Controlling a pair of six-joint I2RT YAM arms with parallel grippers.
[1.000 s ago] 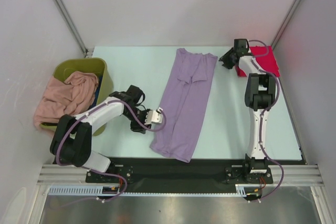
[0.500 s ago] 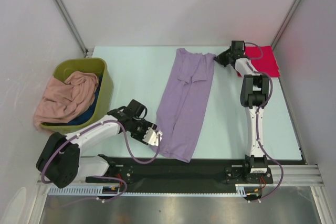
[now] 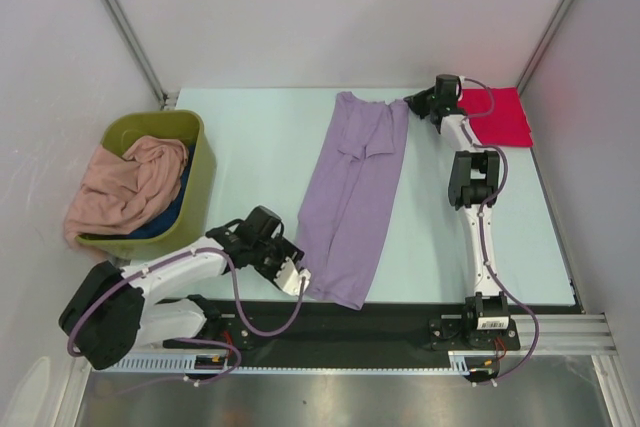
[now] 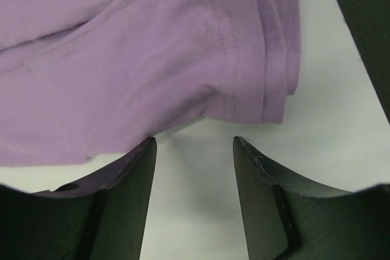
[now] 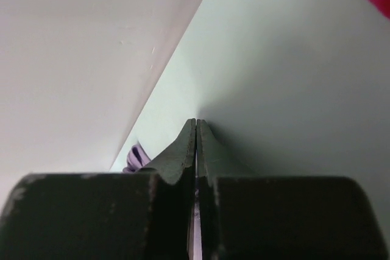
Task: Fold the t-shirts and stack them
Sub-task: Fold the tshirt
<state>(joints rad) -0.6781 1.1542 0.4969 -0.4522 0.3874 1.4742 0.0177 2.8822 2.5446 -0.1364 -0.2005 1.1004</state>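
Both arms have closed in on the purple shirt (image 3: 352, 192) over the last second. At far left nothing has changed: the pink shirt (image 3: 125, 192) is heaped in the bin (image 3: 203, 172) over the blue shirt (image 3: 166, 222). Our left gripper (image 3: 296, 273) has edged closer to the purple shirt's near left corner. Its fingers stand apart, low over the table, with the hem just beyond their tips and nothing between them. The purple shirt lies as a long strip down the middle, unshifted. Our right gripper (image 3: 421, 105) has left the red shirt (image 3: 500, 117), folded in the far right corner, and reached the strip's far right corner. Its fingers have snapped together there. A scrap of purple shows beside them, but we cannot tell whether cloth is pinched. We judge an end-to-end fold is being set up, and the left side is not yet gripped.
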